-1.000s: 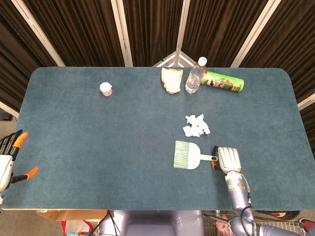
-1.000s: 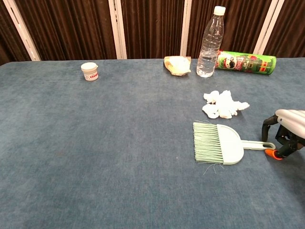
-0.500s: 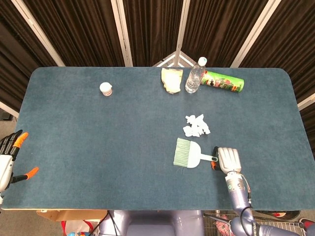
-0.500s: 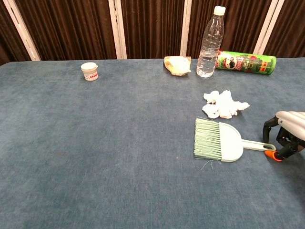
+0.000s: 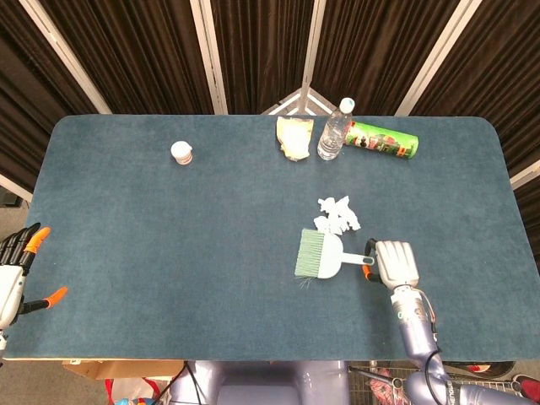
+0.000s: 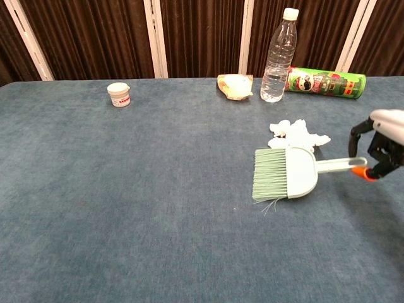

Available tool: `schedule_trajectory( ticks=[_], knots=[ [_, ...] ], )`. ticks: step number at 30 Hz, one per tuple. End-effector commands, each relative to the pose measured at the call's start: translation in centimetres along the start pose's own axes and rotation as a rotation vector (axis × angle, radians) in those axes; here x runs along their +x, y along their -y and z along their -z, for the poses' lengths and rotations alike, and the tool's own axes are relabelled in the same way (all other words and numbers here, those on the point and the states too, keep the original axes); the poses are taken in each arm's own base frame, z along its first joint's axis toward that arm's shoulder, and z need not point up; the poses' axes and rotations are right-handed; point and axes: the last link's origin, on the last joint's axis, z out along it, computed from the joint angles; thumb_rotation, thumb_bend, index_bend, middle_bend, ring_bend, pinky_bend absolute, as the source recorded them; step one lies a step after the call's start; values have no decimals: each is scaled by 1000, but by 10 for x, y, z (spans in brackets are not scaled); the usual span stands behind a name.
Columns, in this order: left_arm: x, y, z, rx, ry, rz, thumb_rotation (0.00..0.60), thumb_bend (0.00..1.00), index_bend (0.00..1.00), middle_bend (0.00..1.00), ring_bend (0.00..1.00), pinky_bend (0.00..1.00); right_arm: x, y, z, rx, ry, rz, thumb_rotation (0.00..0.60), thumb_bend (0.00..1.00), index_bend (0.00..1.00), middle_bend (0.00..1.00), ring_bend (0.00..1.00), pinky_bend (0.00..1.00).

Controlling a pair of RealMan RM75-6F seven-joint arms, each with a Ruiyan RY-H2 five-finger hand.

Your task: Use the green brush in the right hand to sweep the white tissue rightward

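Observation:
My right hand (image 5: 395,262) (image 6: 383,147) grips the handle of the pale green brush (image 5: 320,254) (image 6: 285,174) at the table's right side. The brush head points left, its bristles facing left, and it sits just in front of the crumpled white tissue (image 5: 337,213) (image 6: 297,133), covering the tissue's near edge in the chest view. My left hand (image 5: 17,268) hangs open off the table's left edge, seen only in the head view.
A water bottle (image 5: 332,130) (image 6: 278,55), a green chip can (image 5: 381,141) (image 6: 326,82) lying on its side and a yellowish bag (image 5: 294,137) (image 6: 235,86) stand at the back. A small white jar (image 5: 181,153) (image 6: 118,94) sits back left.
My right hand has lifted and carried the brush away from me, toward the tissue; the brush head now meets the tissue's near edge. The left hand has not moved.

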Motion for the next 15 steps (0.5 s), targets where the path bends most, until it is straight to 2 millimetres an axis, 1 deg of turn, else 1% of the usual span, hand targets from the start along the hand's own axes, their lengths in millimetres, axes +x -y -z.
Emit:
schedule_trajectory(
  ticks=[1, 6, 15],
  knots=[
    [0, 0, 0, -1, 1, 0, 600, 0, 0, 0, 0, 17, 24, 6, 0, 28, -40, 26, 600, 552, 681, 933, 958, 813],
    [0, 0, 0, -3, 2, 3, 600, 0, 0, 0, 0, 17, 49, 14, -4, 49, -73, 63, 600, 553, 681, 933, 957, 813],
    [1, 0, 0, -3, 4, 10, 600, 0, 0, 0, 0, 17, 82, 29, -12, 71, -112, 92, 600, 558, 690, 934, 957, 813]
  ],
)
